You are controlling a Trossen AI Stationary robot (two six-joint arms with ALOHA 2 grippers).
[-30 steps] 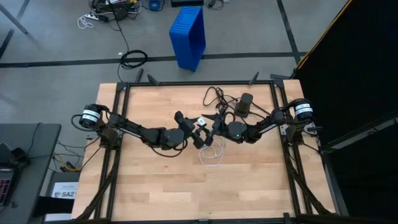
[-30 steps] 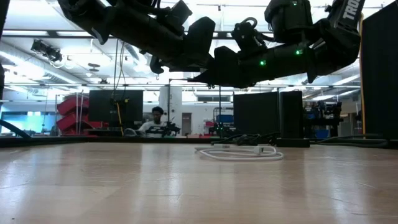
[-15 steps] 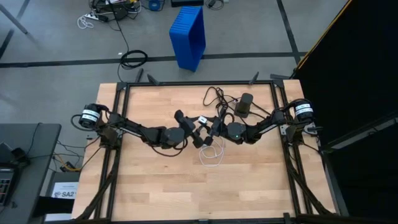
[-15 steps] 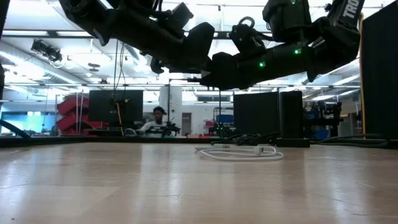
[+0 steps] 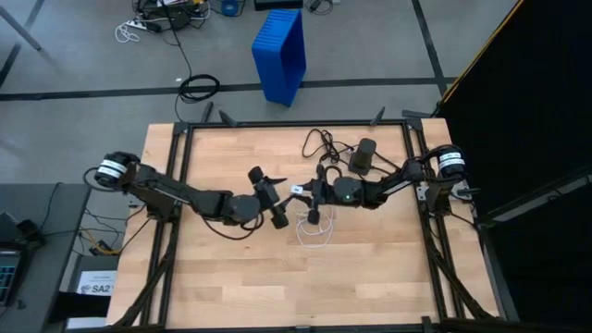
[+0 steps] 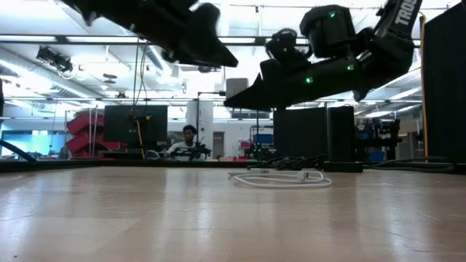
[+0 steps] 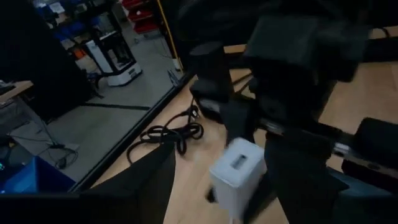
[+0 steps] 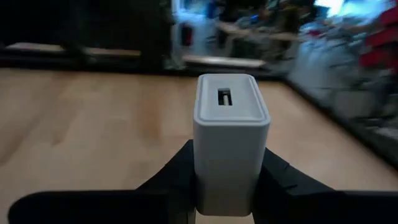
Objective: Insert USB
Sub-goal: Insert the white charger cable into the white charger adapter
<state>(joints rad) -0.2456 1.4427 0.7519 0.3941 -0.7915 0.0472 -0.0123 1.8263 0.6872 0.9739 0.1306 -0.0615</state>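
A white charger block (image 8: 231, 134) with a USB slot (image 8: 224, 97) in its front face hangs above the table's middle, with my right gripper (image 5: 306, 192) shut on it. My left gripper (image 5: 270, 197) stands open just left of the block, its fingers apart from it, and its wrist view looks at the slot face (image 7: 239, 168). The USB, a white cable wound in a loop (image 5: 317, 231), lies flat on the wood below and a little nearer than the block, and the low view shows the USB (image 6: 280, 177) on the tabletop. My right gripper pinches the charger block's two side faces (image 8: 202, 168) between its two fingers (image 8: 171, 177), at the block's rear end. The fingers come in about level from the table's right. The block sticks out ahead of them, slot face toward my left gripper, lifted clear of the table (image 6: 234, 87).
A black adapter box (image 5: 366, 155) stands at the far right of the table, its thin black cord (image 5: 319, 143) tangled beside it. A dark frame (image 5: 296, 124) rims the table. A blue bin (image 5: 280, 54) stands on the floor beyond the far edge.
My left gripper has let go of the white block, drawn back toward the table's left edge and risen a little. The block has stayed in my right gripper, above the middle of the table. The white loop has not moved.
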